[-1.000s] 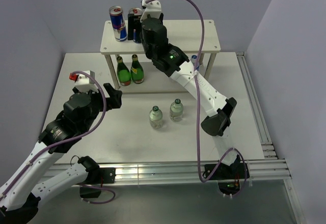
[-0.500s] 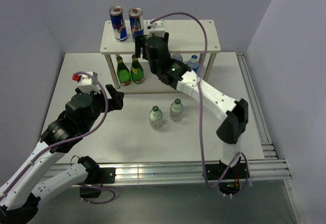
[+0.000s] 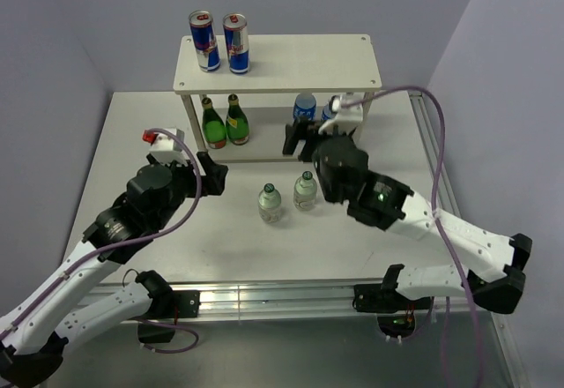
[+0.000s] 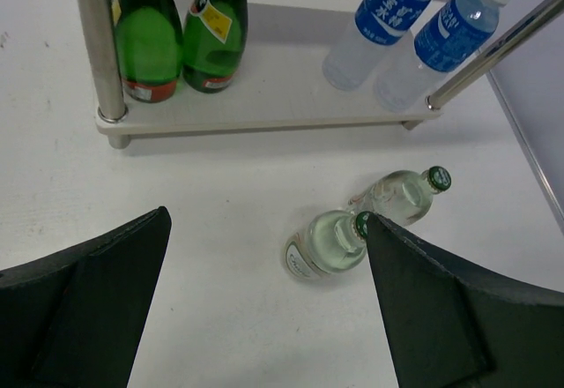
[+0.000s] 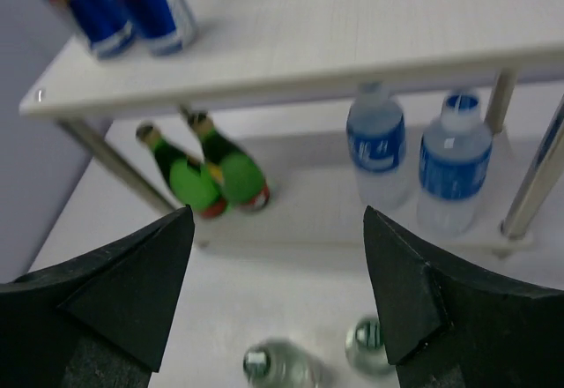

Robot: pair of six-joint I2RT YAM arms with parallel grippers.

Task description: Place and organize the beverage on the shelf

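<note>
1. Most of the drinks are on the shelf (image 3: pixel 300 57) already: two cans (image 3: pixel 202 41) at the top tier's left end, two green glass bottles (image 3: pixel 212 125) lower left, two water bottles (image 3: pixel 304 108) lower right.
2. Left to place are two clear green-capped bottles (image 3: pixel 270 203), upright on the tabletop (image 3: pixel 220 247) in front of the shelf, just beside each other.
3. Left arm (image 3: pixel 132 216): jaws wide and empty, aimed at the pair from the near left, not touching either.
4. Right arm (image 3: pixel 379 203): jaws apart w/ nothing between them, hovering between the lower tier and the pair.
5. Step in hand, as I read it: between placings — neither arm holds a drink, and no grasp on a clear bottle has begun.
6. Next move prob. calls for one set of jaws to come down round a clear bottle's body w/o nudging its neighbour, then close and lift. Then carry it to free room — the top tier's right half, or the lower-tier gap btwn green and water bottles.
</note>
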